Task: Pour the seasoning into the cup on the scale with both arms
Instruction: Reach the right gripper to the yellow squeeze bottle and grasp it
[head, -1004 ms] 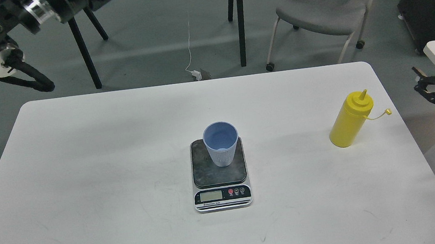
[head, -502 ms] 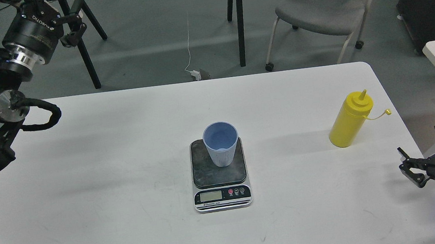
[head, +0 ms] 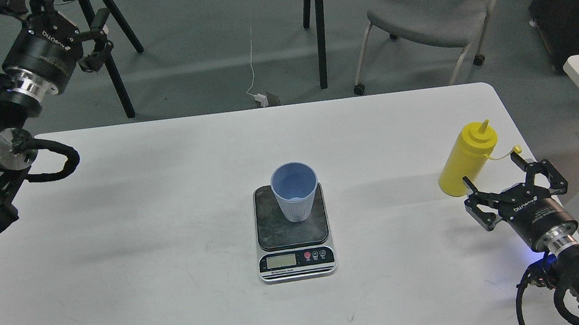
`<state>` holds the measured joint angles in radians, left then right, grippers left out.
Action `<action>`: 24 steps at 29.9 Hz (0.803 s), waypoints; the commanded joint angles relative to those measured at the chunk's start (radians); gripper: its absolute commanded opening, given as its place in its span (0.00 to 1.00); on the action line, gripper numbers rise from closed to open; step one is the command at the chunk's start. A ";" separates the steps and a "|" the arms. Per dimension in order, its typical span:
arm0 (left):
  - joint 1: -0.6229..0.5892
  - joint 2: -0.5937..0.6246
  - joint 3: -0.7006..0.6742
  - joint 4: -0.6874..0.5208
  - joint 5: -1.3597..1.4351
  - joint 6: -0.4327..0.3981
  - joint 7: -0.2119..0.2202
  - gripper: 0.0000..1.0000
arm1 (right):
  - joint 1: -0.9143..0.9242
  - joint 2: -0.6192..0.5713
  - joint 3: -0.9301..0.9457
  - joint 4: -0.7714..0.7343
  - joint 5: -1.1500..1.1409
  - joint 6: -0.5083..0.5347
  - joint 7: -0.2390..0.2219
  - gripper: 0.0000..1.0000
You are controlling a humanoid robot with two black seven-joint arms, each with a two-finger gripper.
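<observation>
Right gripper stood with its fingers spread wide and nothing between them, just beside the base of the seasoning, pointing up toward it as if lined up to take the bottle by its lower body. That yellow bottle stood upright near the right edge of the table, nozzle up, its small tethered cap hanging out to the right, close above one fingertip; a closing grasp risked snagging it. The bottle was well apart from the cup, which sat upright and looked empty on the back part of the scale, at the middle of the table, its display facing the robot. That central placing probably left each arm a fair reach to the cup.

Between bottle and cup lay bare tabletop, so a carry toward the cup had open room. The table's right edge ran close behind the bottle, so a nudge that way could have tipped it off.

Left gripper hung high beyond the far left corner, apparently parted and empty, well apart from everything. A grey chair and black table legs stood on the floor beyond.
</observation>
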<state>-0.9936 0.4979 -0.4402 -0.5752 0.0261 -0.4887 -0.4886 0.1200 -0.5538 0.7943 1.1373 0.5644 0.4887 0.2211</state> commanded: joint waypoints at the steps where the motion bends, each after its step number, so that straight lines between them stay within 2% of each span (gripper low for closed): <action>1: 0.010 0.002 0.000 0.000 0.000 0.000 0.000 0.99 | 0.023 0.002 0.000 -0.016 -0.006 0.000 0.001 0.99; 13: 0.012 0.002 0.006 -0.002 0.006 0.000 0.000 0.99 | 0.108 0.118 -0.001 -0.162 -0.066 0.000 0.004 0.99; 16: 0.012 0.002 0.006 -0.002 0.012 0.000 0.000 0.99 | 0.139 0.155 -0.003 -0.206 -0.081 0.000 0.014 0.96; 20: 0.012 0.004 0.005 -0.002 0.014 0.000 0.000 0.99 | 0.161 0.176 -0.003 -0.244 -0.118 0.000 0.058 0.69; 23: 0.010 0.005 0.006 -0.002 0.014 0.000 0.000 0.99 | 0.179 0.199 -0.003 -0.277 -0.202 0.000 0.127 0.51; 24: 0.010 0.007 0.006 -0.002 0.014 0.000 0.000 0.99 | 0.184 0.206 -0.003 -0.284 -0.225 0.000 0.148 0.49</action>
<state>-0.9813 0.5017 -0.4348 -0.5769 0.0397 -0.4887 -0.4887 0.2896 -0.3671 0.7915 0.8766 0.4057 0.4887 0.3124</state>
